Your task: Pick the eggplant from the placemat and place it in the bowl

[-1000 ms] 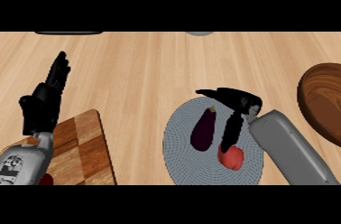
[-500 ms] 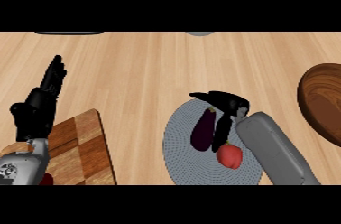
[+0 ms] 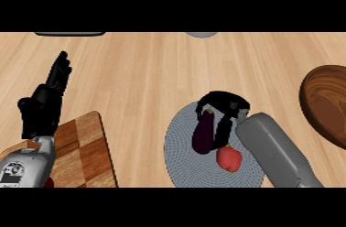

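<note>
One right robot hand curls over the eggplant's upper end on the placemat; the left robot hand rests open.

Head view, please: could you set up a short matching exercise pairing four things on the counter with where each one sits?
Things:
1. eggplant
2. bowl
3. cutting board
4. left hand

Places:
A. at the right edge, partly out of view
B. on the placemat, with the right hand curled over it
C. lower left, under the left forearm
D. open, fingers up, at the left

Pairs: 1-B, 2-A, 3-C, 4-D
</note>
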